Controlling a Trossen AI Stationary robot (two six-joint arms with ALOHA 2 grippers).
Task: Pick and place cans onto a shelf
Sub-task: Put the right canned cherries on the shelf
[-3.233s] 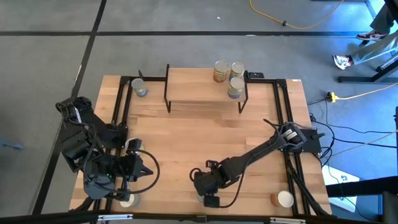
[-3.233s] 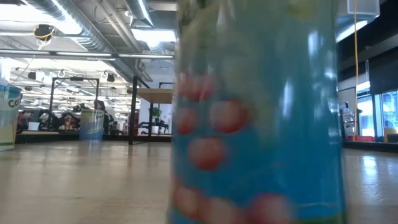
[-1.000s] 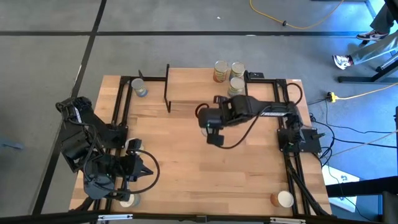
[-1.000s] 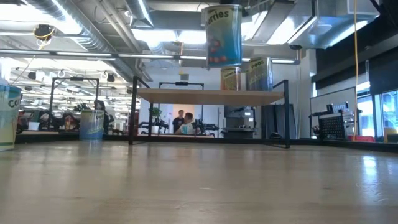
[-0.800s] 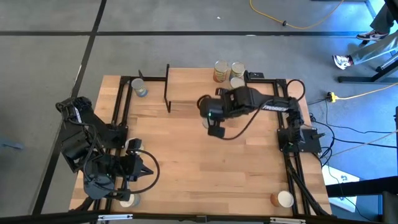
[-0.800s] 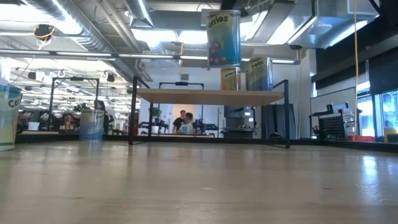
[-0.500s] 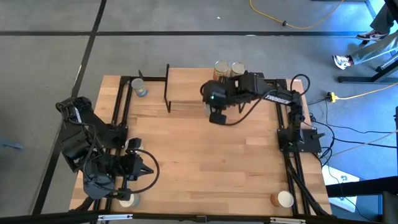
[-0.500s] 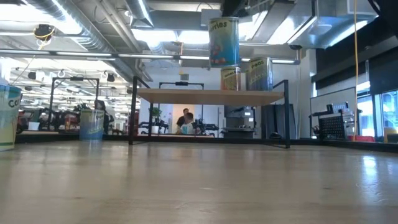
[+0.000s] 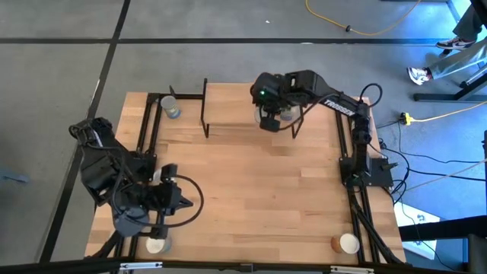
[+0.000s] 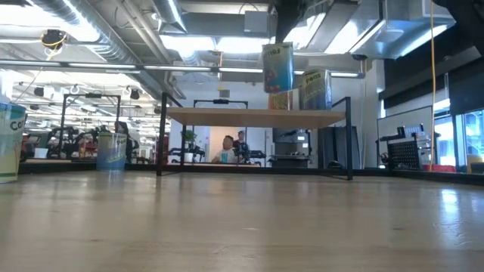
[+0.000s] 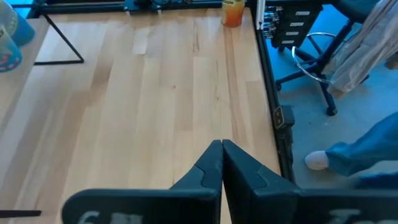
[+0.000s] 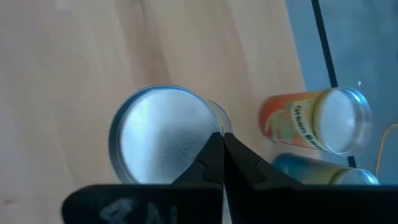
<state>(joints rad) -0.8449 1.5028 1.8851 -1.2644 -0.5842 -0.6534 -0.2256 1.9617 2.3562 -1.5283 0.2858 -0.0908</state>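
The right gripper (image 9: pixel 268 116) hides its can (image 10: pixel 278 68) from above, clamped on it over the shelf (image 10: pixel 257 115); left gripper (image 11: pixel 222 163) pinched closed, empty.

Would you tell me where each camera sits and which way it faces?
High: overhead, straight down on the table; both arms show.
Low: table height, facing the shelf and held can; arm barely shows.
Left wrist: looks across the table past the shut left gripper.
Right wrist: looks down past the right gripper.
Low and right wrist share the held can.
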